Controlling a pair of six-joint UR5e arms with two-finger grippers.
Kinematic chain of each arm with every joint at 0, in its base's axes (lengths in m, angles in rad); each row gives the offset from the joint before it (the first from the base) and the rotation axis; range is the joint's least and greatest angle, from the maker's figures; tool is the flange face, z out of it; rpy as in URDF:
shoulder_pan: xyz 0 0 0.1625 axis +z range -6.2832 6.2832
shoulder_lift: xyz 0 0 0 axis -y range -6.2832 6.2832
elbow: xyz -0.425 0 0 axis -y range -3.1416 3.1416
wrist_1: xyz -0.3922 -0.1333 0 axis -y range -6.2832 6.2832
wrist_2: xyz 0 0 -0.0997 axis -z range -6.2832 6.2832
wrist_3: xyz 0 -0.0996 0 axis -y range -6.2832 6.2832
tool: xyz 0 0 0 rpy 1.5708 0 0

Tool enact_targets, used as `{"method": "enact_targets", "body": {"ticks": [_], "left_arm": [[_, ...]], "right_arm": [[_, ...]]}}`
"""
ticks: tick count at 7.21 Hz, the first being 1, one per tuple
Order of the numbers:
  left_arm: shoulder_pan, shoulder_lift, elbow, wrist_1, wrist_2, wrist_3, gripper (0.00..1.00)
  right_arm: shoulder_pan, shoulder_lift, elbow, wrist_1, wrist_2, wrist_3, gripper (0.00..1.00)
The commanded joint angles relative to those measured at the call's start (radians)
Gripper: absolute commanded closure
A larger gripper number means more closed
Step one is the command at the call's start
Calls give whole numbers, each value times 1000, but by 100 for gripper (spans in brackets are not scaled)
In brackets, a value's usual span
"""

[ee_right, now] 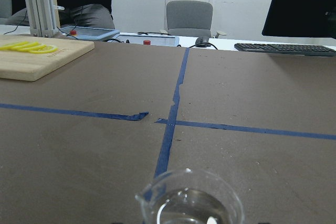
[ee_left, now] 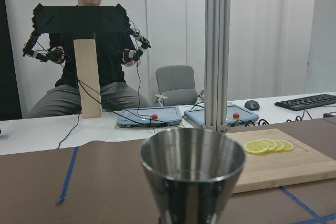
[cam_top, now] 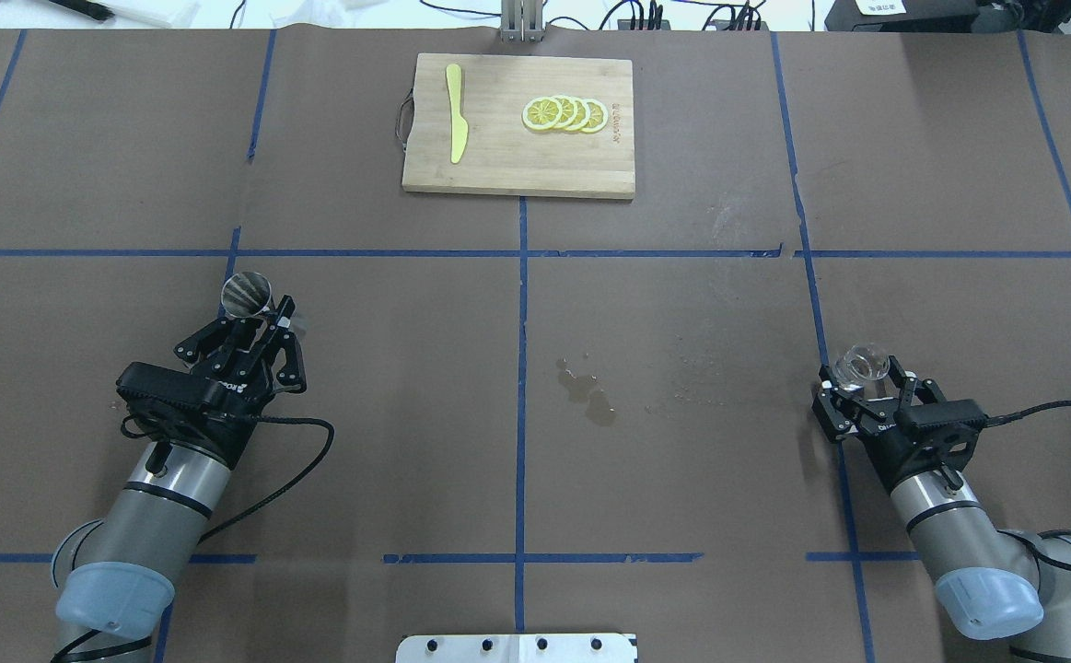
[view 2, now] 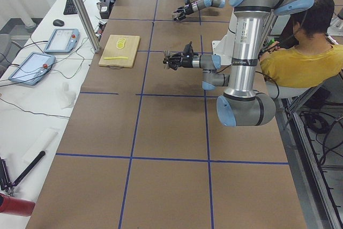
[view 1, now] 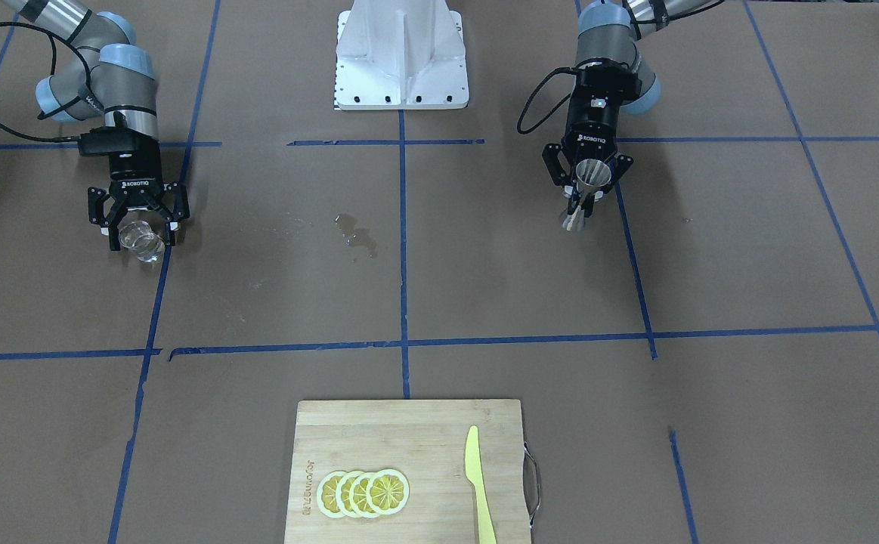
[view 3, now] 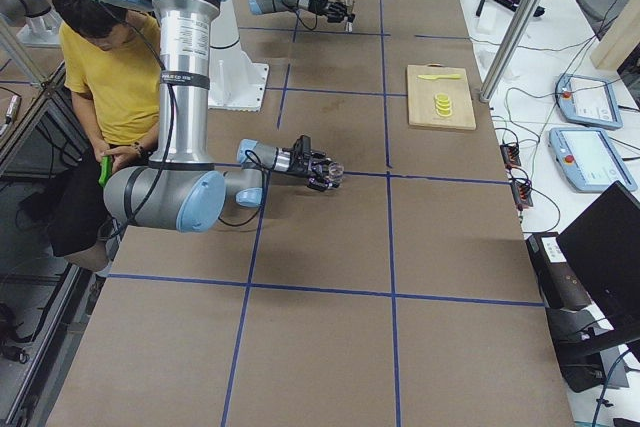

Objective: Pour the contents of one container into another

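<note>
The steel jigger [cam_top: 247, 295] stands upright in my left gripper [cam_top: 260, 319], whose fingers are shut on its narrow waist. It fills the bottom of the left wrist view, and its upper cup [ee_left: 192, 162] shows open and shiny. In the front view the jigger [view 1: 589, 181] hangs a little above the paper. The small clear glass cup [cam_top: 861, 365] sits between the fingers of my right gripper [cam_top: 865, 376], which is still open around it. Its rim [ee_right: 190, 196] shows at the bottom of the right wrist view. The two arms are far apart, one on each side of the table.
A small wet puddle [cam_top: 587, 394] lies on the brown paper near the middle. At the far edge a wooden cutting board [cam_top: 498, 175] carries lemon slices [cam_top: 564, 113] and a yellow knife [cam_top: 456, 125]. A seated person [view 2: 305, 52] is beside the robot base [view 1: 401, 75].
</note>
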State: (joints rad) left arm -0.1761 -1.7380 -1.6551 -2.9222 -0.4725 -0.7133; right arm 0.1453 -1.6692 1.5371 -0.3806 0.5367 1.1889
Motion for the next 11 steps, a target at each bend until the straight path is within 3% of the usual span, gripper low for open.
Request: {"method": "enact_targets", "body": {"ticks": [1, 3, 4, 8, 11], "left_arm": [[0, 0, 0, -2, 0, 0, 100], [-2, -1, 0, 0, 0, 0, 100], [-2, -1, 0, -2, 0, 0, 100], [0, 2, -5, -8, -44, 9, 100], [7, -38, -9, -17, -93, 117, 100]], "right_arm": [[0, 0, 0, 0, 8, 0, 63], [2, 0, 1, 2, 11, -6, 93], [4, 2, 9, 5, 15, -15, 100], [28, 39, 66, 6, 14, -96, 100], [23, 39, 167, 3, 19, -198, 100]]}}
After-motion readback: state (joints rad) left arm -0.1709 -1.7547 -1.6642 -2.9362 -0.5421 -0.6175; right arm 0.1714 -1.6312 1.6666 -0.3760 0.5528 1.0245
